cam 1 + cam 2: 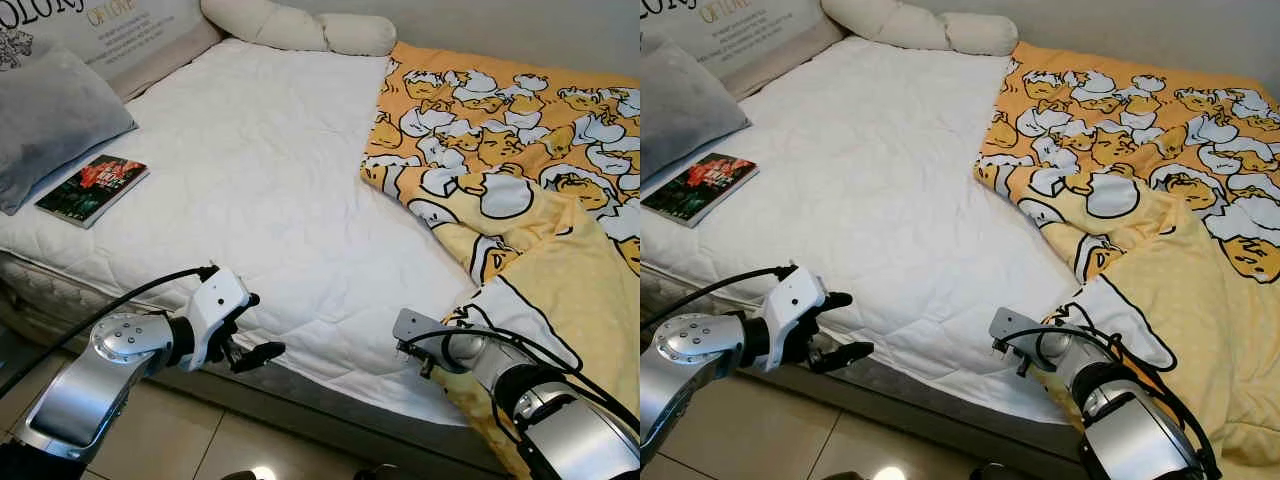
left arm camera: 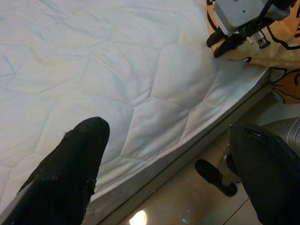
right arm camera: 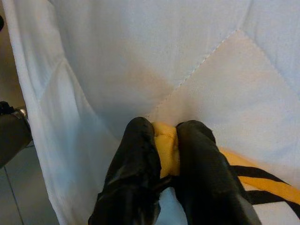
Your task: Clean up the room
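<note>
A yellow blanket printed with cartoon figures lies crumpled over the right side of the bed and hangs off its front edge. My right gripper is at the bed's front edge, shut on a fold of the blanket's yellow hem, which shows between its two black fingers. The white quilted mattress cover lies bare on the left and middle of the bed. My left gripper hovers open at the bed's front edge, further left, holding nothing.
A book with a dark red cover lies on the bed's left side beside a grey pillow. White bolster pillows lie along the head of the bed. Tiled floor runs below the front edge.
</note>
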You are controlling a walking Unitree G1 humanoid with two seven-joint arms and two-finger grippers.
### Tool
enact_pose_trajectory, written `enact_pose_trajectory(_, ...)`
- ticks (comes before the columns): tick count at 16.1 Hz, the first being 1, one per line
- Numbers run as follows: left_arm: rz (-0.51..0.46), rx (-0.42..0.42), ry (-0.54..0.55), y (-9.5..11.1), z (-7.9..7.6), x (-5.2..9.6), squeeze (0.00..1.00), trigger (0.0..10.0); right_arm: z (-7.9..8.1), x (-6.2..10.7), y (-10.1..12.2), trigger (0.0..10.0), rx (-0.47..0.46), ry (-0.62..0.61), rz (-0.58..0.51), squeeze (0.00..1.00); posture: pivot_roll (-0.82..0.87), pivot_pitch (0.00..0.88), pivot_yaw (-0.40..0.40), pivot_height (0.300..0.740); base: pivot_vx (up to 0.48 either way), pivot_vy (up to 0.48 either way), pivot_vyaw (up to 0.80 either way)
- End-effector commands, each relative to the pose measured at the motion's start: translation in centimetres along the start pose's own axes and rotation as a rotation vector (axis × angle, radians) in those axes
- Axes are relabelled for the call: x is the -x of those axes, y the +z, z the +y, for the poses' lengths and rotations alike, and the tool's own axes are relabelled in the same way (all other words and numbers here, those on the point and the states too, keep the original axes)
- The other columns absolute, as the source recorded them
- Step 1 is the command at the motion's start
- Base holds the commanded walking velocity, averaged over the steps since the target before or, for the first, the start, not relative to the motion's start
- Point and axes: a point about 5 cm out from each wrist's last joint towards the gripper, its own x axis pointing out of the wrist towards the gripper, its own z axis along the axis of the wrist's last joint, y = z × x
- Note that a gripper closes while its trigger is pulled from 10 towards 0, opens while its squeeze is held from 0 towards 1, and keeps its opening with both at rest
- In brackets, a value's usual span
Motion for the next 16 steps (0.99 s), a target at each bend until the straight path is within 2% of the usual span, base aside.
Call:
enact_pose_trajectory(1,0.008,-0.004,-0.005,-0.1,-0.1,-0.1,0.0,10.0,-0.3,0.2,-0.4,0.0,-0.014,0.005,0.015,0.0,-0.01,0.0,-0.029,0.74,0.0,0.0,0.0)
enact_pose_trajectory(8,0.005,0.001,-0.015,-0.2,-0.3,-0.3,0.0,10.0,0.0,0.3,-0.3,0.0,-0.072,0.081,-0.049,0.0,-0.01,0.0,-0.029,0.74,0.0,0.0,0.0)
enact_pose_trajectory(9,0.004,0.004,-0.016,-0.2,-0.4,-0.4,0.0,10.0,-0.2,0.5,0.9,0.0,-0.122,0.115,-0.144,0.0,-0.01,0.0,-0.036,0.74,0.0,0.0,0.0)
enact_pose_trajectory(10,0.004,0.005,-0.015,-0.2,-0.4,-0.4,0.0,10.0,-0.3,0.6,1.5,0.0,-0.149,0.135,-0.193,0.0,-0.01,0.0,-0.036,0.74,0.0,0.0,0.0)
enact_pose_trajectory(11,0.003,0.007,-0.013,-0.2,-0.5,-0.4,0.0,10.0,-0.3,1.2,3.6,0.0,-0.18,0.236,-0.37,0.0,0.0,0.0,-0.042,0.74,0.0,0.0,0.0)
enact_pose_trajectory(13,0.004,0.013,-0.009,-0.3,-0.6,-0.2,0.0,10.0,0.5,2.7,5.4,0.0,-0.109,0.415,-0.566,0.0,0.01,0.0,-0.048,0.74,0.0,0.0,0.0)
enact_pose_trajectory(14,0.004,0.014,-0.009,-0.3,-0.6,-0.2,0.0,10.0,0.7,3.1,5.6,0.0,-0.089,0.46,-0.597,0.0,0.01,0.0,-0.048,0.74,0.0,0.0,0.0)
enact_pose_trajectory(16,0.003,0.017,-0.012,-0.3,-0.7,-0.3,0.0,10.0,2.0,5.0,5.6,0.0,-0.018,0.641,-0.682,0.0,0.01,0.0,-0.045,0.74,0.0,0.0,0.0)
